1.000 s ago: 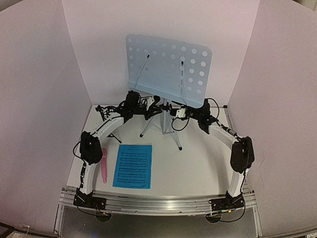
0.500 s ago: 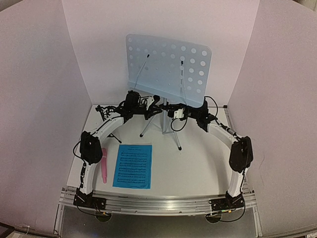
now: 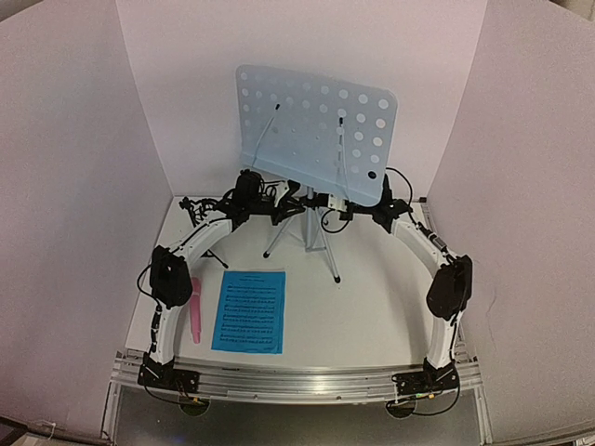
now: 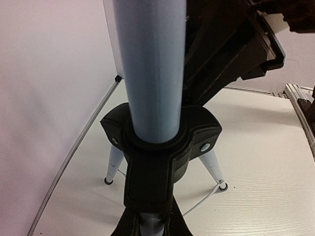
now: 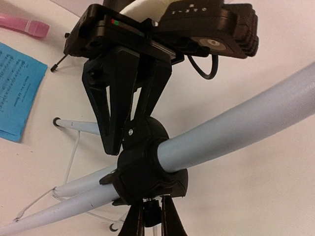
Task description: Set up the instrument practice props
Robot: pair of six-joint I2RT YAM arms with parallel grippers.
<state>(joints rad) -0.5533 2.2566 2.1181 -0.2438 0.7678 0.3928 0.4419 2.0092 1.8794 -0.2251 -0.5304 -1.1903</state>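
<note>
The pale-blue perforated music stand [image 3: 316, 130] rises on its tripod at the back middle. My left gripper [image 3: 296, 206] is shut on the stand just below its black collar [image 4: 157, 147], beneath the blue pole [image 4: 150, 69]. From the other side, my right gripper [image 5: 152, 221] is shut on a small black knob under that same collar [image 5: 145, 167]. The blue sheet music [image 3: 249, 310] lies flat at front left. Next to it, on its left, lies the pink microphone [image 3: 196, 309]. The small black tripod [image 3: 192, 209] stands partly hidden behind my left arm.
White walls close the table [image 3: 372, 307] in on the left, back and right. An aluminium rail [image 3: 297, 381] runs along the near edge between the arm bases. The stand's three legs [image 3: 335, 274] splay over the middle back. Cables hang around both wrists.
My right arm has moved left onto the stand and its jaws have closed on the knob under the collar. The left gripper has kept its hold.
</note>
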